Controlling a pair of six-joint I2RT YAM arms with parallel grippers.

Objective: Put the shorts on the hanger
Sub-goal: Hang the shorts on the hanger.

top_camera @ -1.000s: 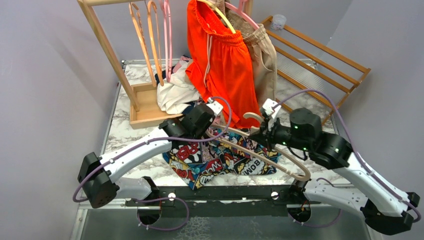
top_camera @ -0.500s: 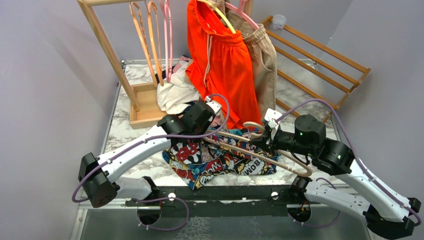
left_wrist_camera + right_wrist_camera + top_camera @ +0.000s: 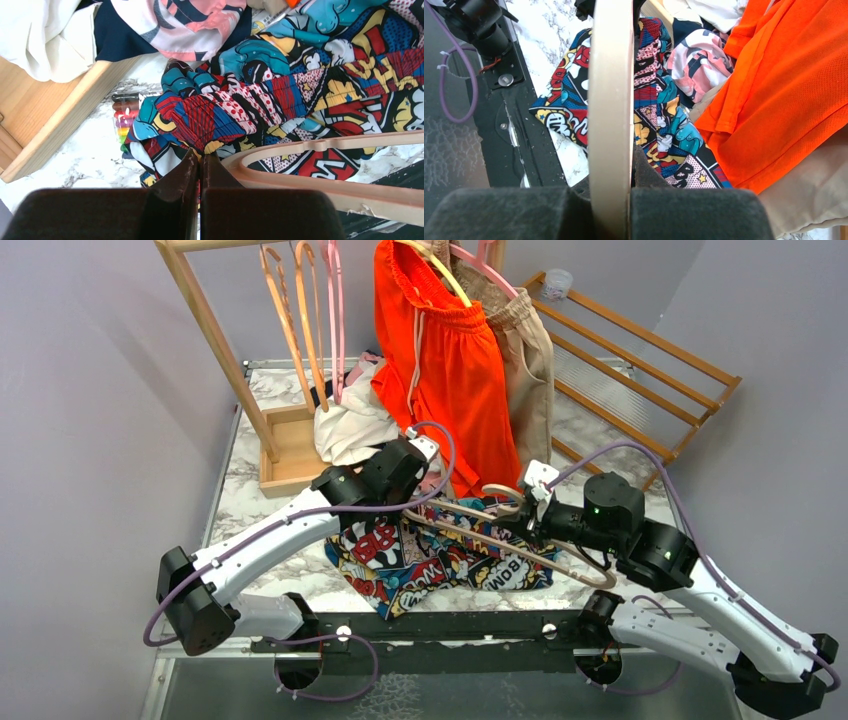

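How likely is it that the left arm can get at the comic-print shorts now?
Likely yes: the left gripper, fingers shut, hangs right over the shorts, with nothing between. The hanger passes close beside it, so opening the fingers may need care.

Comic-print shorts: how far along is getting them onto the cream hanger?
Done: the right gripper is shut on the hanger, held above the shorts. In hand: the left gripper is closed above the shorts' bunched waistband; whether it pinches fabric is unclear. Left: the shorts lie on the marble table, no part of them on the hanger.
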